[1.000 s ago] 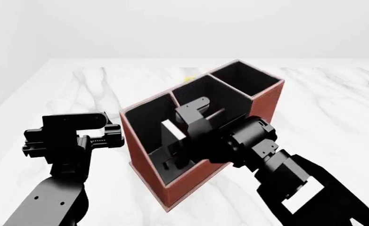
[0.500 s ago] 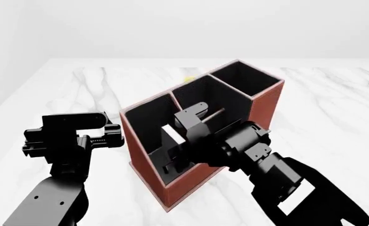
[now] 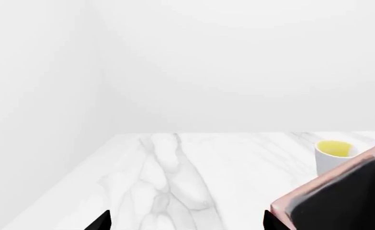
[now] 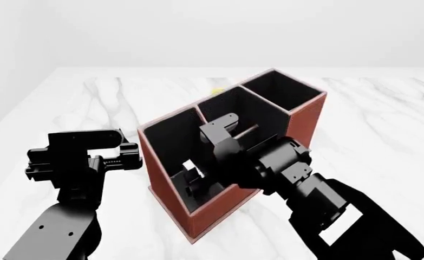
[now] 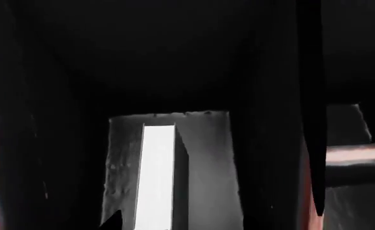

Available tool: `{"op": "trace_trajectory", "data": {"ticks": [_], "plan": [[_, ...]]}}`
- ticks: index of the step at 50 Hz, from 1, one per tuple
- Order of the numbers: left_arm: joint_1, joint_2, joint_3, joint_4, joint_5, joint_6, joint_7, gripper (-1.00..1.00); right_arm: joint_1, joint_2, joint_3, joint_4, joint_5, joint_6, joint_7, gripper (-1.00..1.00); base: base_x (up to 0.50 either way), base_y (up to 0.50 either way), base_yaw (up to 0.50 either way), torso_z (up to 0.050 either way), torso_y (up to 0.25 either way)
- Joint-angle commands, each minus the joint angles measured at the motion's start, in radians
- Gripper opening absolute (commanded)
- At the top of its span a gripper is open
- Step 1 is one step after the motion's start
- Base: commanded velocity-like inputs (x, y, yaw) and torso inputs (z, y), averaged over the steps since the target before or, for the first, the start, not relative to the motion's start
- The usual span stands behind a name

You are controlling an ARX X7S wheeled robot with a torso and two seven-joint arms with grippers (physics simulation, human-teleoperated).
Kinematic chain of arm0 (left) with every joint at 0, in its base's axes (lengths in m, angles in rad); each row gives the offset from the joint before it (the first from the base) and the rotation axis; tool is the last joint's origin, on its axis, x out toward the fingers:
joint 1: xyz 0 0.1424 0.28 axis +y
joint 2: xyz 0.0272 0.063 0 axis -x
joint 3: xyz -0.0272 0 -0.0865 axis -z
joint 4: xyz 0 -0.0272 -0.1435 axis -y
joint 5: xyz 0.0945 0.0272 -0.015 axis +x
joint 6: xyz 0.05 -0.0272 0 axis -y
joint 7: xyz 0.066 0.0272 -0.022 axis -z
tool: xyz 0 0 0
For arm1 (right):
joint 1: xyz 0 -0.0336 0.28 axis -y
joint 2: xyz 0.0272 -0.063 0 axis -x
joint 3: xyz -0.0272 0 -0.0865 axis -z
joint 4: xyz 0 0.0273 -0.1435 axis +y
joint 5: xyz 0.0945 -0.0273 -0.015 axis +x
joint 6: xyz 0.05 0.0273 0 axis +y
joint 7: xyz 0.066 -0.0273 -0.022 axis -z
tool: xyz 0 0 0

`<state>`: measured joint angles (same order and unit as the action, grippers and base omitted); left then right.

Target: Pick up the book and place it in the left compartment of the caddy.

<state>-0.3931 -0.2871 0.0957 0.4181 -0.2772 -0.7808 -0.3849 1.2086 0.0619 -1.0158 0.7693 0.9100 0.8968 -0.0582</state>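
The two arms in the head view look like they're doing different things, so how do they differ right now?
The right gripper reaches down inside the caddy, into its left compartment, with the book at its fingers; the left gripper hangs outside, beside the caddy's wall, carrying nothing. The right arm stretches forward and tilts downward; the left is tucked back, roughly level. Both are black.

My right hand point(image 4: 191, 179) fills the left compartment point(image 4: 167, 142), walls close on both sides. The caddy point(image 4: 302, 122) blocks my left hand's point(image 4: 130, 153) right side; open table point(image 4: 110, 103) ahead, yellow cup point(image 3: 334, 156) beyond.
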Motion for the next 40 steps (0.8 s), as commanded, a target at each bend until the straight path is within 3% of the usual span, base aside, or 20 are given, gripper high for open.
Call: {"op": "trace_trajectory", "data": {"ticks": [1,5,14,25,31,33,40], "plan": [[0.0,-0.003,0.001,0.001,-0.004,0.0,-0.004,1.0,0.006,0.007,0.003,-0.019,0.006,0.005,0.005,1.0,0.0,0.0,0.0,0.0,0.0],[0.0,-0.003,0.0,0.002,-0.006,0.0,-0.005,1.0,0.013,0.025,0.013,-0.06,0.021,0.026,0.03,1.0,0.0,0.0,0.0,0.0,0.0],[0.002,-0.005,-0.001,0.011,-0.01,-0.004,-0.01,1.0,0.035,0.205,0.205,-0.487,0.248,0.221,0.282,1.0,0.0,0.0,0.0,0.0,0.001],[0.002,-0.008,0.003,0.016,-0.014,-0.008,-0.014,1.0,-0.003,0.309,0.346,-0.692,0.4,0.268,0.448,1.0,0.0,0.0,0.0,0.0,0.0],[0.002,-0.009,0.004,0.018,-0.015,-0.009,-0.017,1.0,-0.236,0.425,0.369,-0.943,0.196,0.013,0.584,1.0,0.0,0.0,0.0,0.0,0.0],[0.002,-0.008,0.009,0.017,-0.013,-0.008,-0.018,1.0,-0.307,0.449,0.398,-0.985,0.221,-0.034,0.573,1.0,0.0,0.0,0.0,0.0,0.0],[0.003,-0.01,0.016,0.028,-0.012,-0.012,-0.023,1.0,-0.549,0.52,0.392,-1.125,-0.091,-0.319,0.689,1.0,0.0,0.0,0.0,0.0,0.0]]}}
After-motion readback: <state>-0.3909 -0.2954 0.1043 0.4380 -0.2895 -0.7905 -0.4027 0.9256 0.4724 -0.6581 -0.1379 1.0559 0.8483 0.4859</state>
